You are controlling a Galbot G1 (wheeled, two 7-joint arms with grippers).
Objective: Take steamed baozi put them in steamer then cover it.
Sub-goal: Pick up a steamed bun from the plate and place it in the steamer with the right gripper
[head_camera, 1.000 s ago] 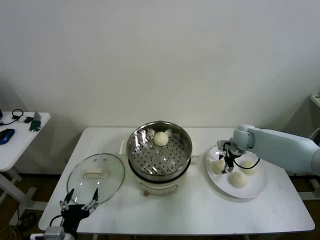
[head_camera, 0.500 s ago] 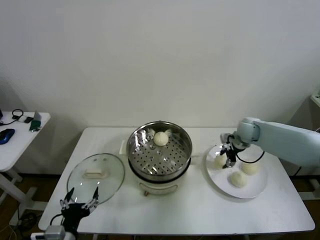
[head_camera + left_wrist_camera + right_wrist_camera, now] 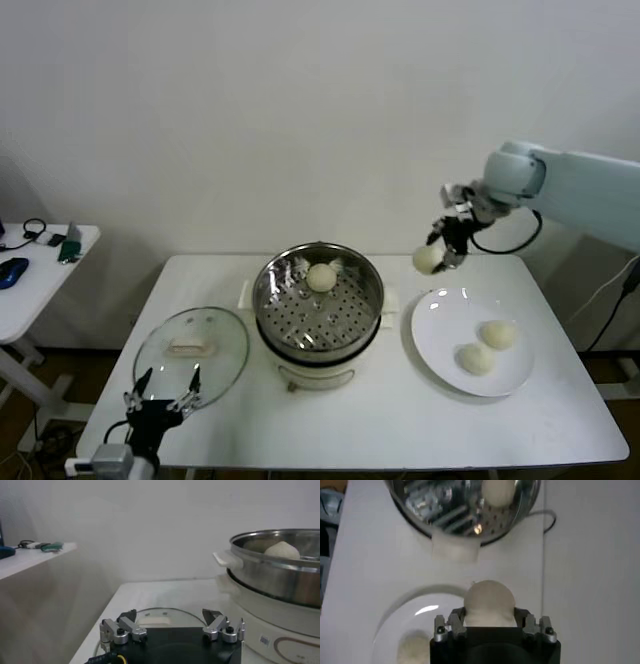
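Observation:
My right gripper (image 3: 437, 256) is shut on a cream-white baozi (image 3: 428, 260) and holds it in the air above the gap between the steamer (image 3: 318, 300) and the white plate (image 3: 440, 355). The held baozi also shows in the right wrist view (image 3: 489, 601). One baozi (image 3: 321, 277) lies on the perforated tray at the back of the steamer. Two baozi (image 3: 497, 334) (image 3: 475, 359) lie on the plate. The glass cover (image 3: 191, 346) lies flat on the table left of the steamer. My left gripper (image 3: 160, 393) is open and empty at the table's front left edge, just in front of the cover.
A small side table (image 3: 35, 275) with a mouse and cables stands to the far left. A cable runs behind the steamer (image 3: 547, 517). The wall stands close behind the table.
My right gripper has taken one baozi off the plate and lifted it up and back. The plate now holds two. The left arm has not moved.

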